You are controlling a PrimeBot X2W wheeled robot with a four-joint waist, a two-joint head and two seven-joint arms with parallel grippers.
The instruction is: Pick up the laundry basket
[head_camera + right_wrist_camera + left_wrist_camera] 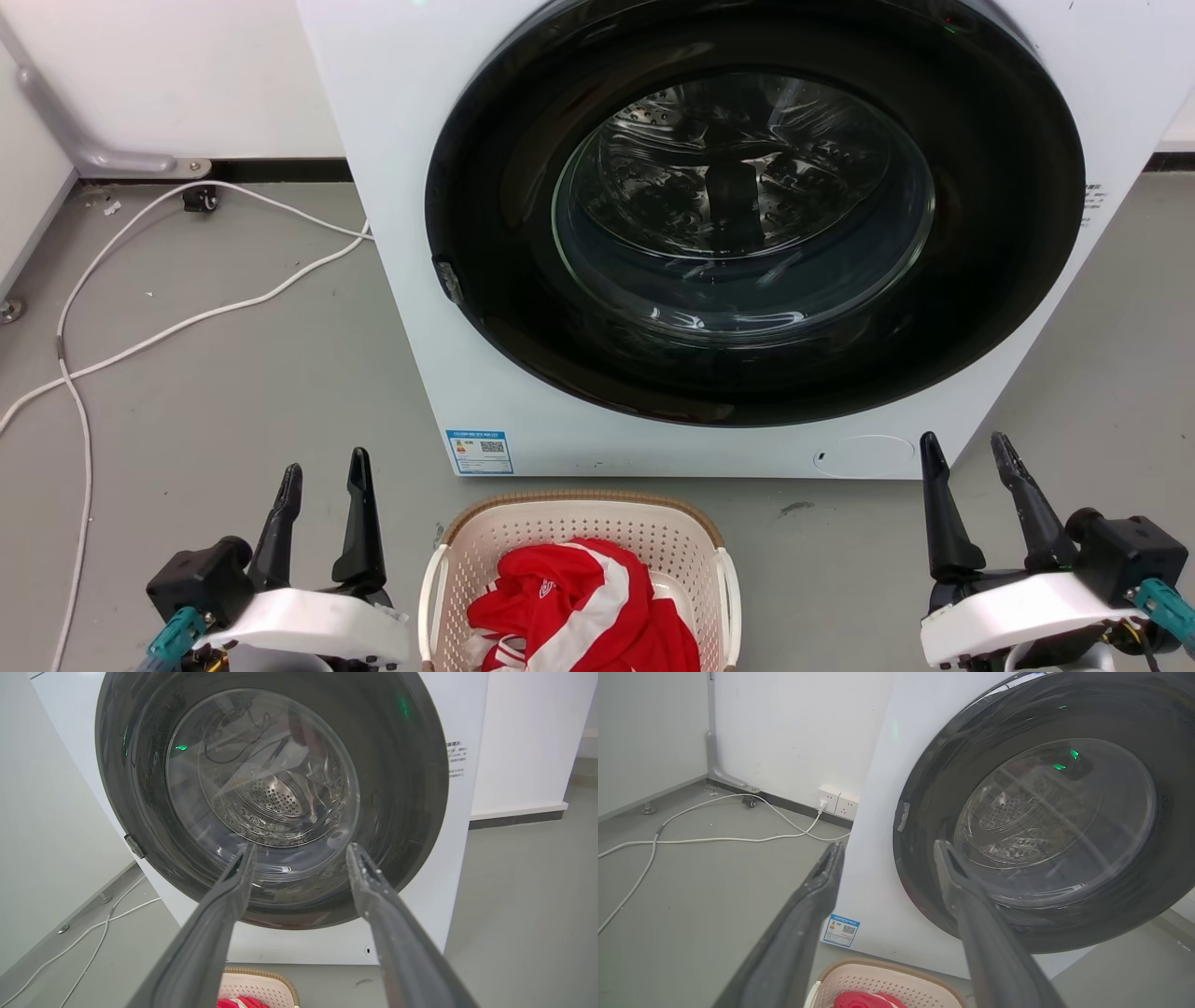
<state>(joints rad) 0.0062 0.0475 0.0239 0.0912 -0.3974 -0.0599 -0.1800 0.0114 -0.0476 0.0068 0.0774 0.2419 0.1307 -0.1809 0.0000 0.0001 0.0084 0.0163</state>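
Cream perforated plastic laundry basket (523, 537) with brown woven-look rim sits on the grey floor (233, 411) at bottom centre of the head view, between my two arms and just in front of the white front-loading washing machine (401, 280); nothing is gripping it. Left gripper (327, 462) at lower left, right gripper (964, 439) at lower right; both sets of jaws spread and empty, pointing up-frame, clear of the basket.

Risks as I read them: the white side handles (431, 597) are thin and run off the bottom edge, so I'd be lining up half blind; a shallow bite could slip; an uneven lift between arms would tilt it and tip out the crumpled red-and-white garment (579, 597); the far rim is near the machine's front panel, so a forward swing could knock that or the dark round glass door (747, 215).

Around: white cable (187, 322) snaking over the floor at left, well apart from the basket, though a wide left-arm swing might snag it; small blue sticker (478, 452) on the panel; nothing lies between jaws and handles.
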